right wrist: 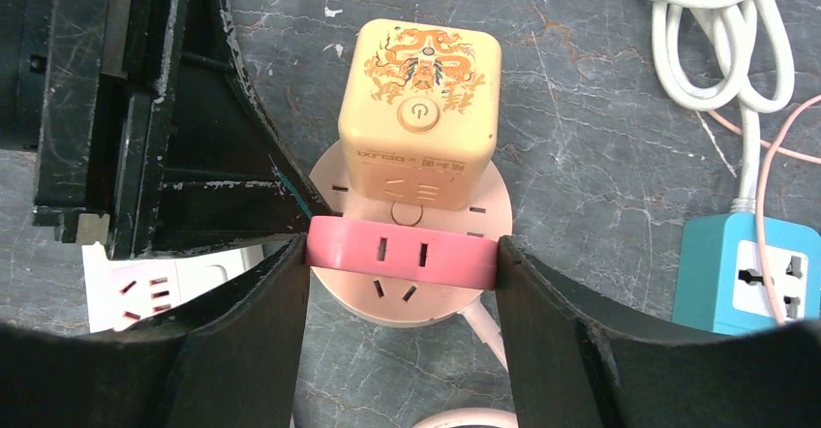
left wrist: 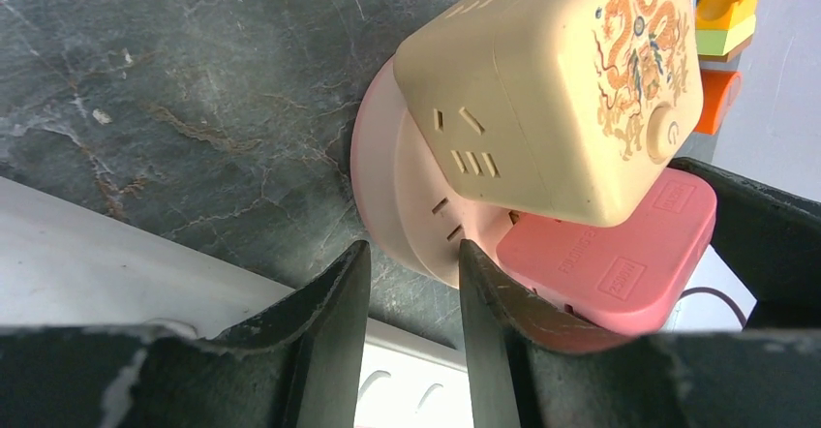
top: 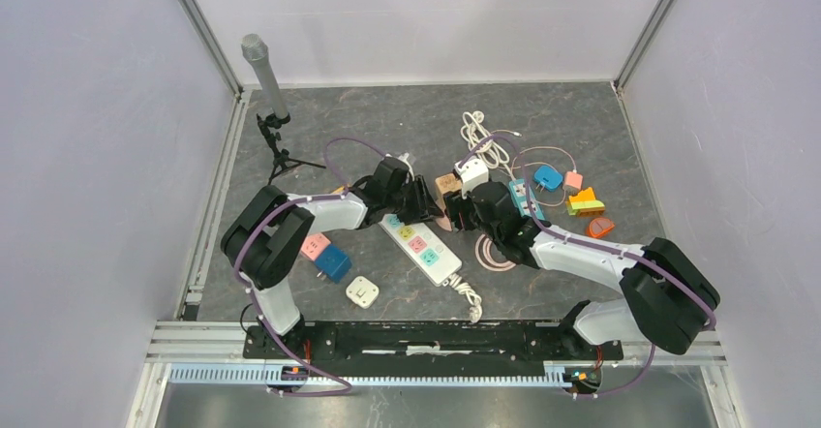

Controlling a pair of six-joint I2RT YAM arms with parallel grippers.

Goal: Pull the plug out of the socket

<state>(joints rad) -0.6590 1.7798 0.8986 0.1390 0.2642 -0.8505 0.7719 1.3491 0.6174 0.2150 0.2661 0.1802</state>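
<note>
A round pale-pink socket [right wrist: 407,304] lies flat on the grey table. A cream cube adapter with a dragon print [right wrist: 421,89] stands plugged into its far half. Across its near half sits a pink plug [right wrist: 402,251]. My right gripper [right wrist: 400,254] is shut on the pink plug, one finger on each end. My left gripper [left wrist: 411,254] is at the socket's [left wrist: 387,176] left rim. Its right fingertip [left wrist: 481,278] touches that rim. Its jaws stand a narrow gap apart and only the table, the white strip and the socket's rim show between them. In the top view both grippers [top: 426,200] [top: 457,210] meet at the cube [top: 447,184].
A white power strip [top: 421,247] lies just left of the socket, under my left gripper. A teal socket block [right wrist: 745,278] and a coiled white cable [right wrist: 716,31] lie to the right. Other adapters [top: 586,200] [top: 362,292] [top: 324,254] are scattered about. A microphone on a tripod [top: 266,79] stands at the back left.
</note>
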